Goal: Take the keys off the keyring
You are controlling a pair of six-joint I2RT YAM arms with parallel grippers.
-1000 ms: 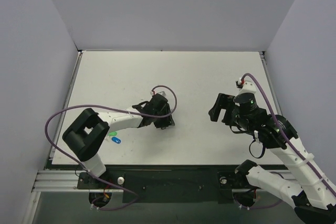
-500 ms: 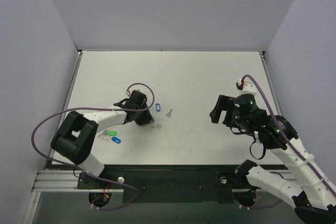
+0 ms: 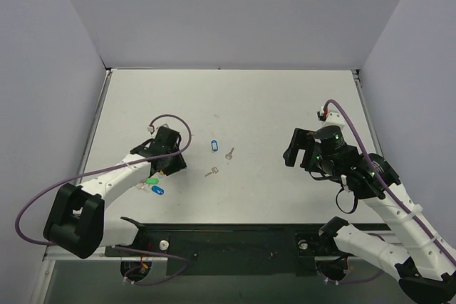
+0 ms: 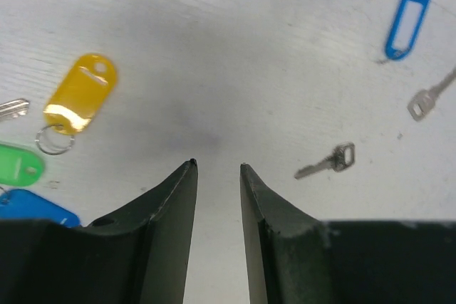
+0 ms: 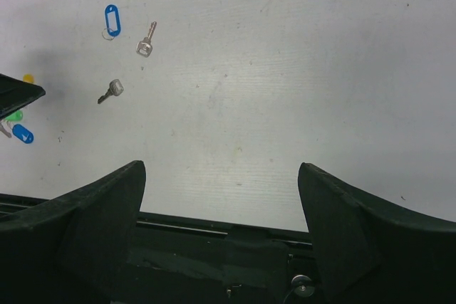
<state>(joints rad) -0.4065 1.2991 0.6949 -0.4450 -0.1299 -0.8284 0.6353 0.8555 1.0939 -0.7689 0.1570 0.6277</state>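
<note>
The keyring, a yellow oval tag with a thin metal ring, lies on the table ahead-left of my left gripper; in the top view my left gripper hides it. The left gripper's jaws are slightly apart with nothing between them. Two silver keys lie loose to its right, one nearer and one farther. Part of a third key shows at the left edge. My right gripper is wide open and empty, well right of the keys.
A blue tag lies beside the farther key. A green tag and another blue tag lie just near-left of my left gripper. The table's front rail is below the right gripper.
My left gripper has drawn back to the left, uncovering the blue tag and two loose keys where it was. The right arm has barely moved.
</note>
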